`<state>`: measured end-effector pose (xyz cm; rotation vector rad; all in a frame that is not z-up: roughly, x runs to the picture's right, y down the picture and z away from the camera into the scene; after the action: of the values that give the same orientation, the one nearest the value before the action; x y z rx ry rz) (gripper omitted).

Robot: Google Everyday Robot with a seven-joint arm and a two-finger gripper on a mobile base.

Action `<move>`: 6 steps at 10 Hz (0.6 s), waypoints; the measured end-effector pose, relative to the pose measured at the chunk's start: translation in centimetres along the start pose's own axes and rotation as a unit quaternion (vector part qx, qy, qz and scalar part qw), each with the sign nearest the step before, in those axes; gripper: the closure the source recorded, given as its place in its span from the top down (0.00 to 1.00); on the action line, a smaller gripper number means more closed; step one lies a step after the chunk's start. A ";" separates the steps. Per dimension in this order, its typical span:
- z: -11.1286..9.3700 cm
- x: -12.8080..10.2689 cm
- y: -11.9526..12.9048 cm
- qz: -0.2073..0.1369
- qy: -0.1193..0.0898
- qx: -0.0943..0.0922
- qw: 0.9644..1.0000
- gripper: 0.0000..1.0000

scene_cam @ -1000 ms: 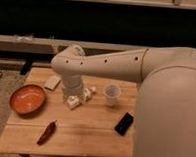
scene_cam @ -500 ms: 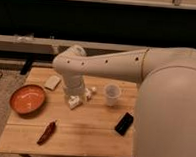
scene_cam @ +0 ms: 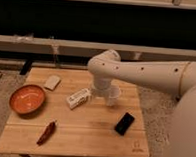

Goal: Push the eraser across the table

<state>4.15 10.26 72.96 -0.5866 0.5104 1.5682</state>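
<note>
The eraser (scene_cam: 124, 123) is a flat black slab lying on the wooden table (scene_cam: 88, 137) near its front right corner. My white arm reaches in from the right, bends over the back middle of the table and points down. The gripper (scene_cam: 97, 92) hangs at its lower end, well above the tabletop between the white cup (scene_cam: 112, 96) and the white packet (scene_cam: 78, 98). It stands behind and to the left of the eraser, clearly apart from it.
An orange bowl (scene_cam: 27, 99) sits at the table's left side. A red chili-shaped thing (scene_cam: 46, 132) lies at the front left. A pale beige block (scene_cam: 52, 82) lies at the back left. A low ledge and a dark wall run behind the table.
My arm has swung to the right, from over the packet toward the cup, and the packet now shows for the most part. The eraser and the other objects have not moved.
</note>
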 end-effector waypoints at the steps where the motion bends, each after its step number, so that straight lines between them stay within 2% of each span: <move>1: 0.2 0.1 -2.8 -0.002 -0.002 -0.008 1.000 0.65; 3: 1.1 0.3 -6.2 -0.021 0.004 -0.026 0.999 0.65; 6: 3.5 -0.2 -10.0 -0.054 0.036 -0.037 0.997 0.65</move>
<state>13.93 13.10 76.01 -0.7172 0.4677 1.4723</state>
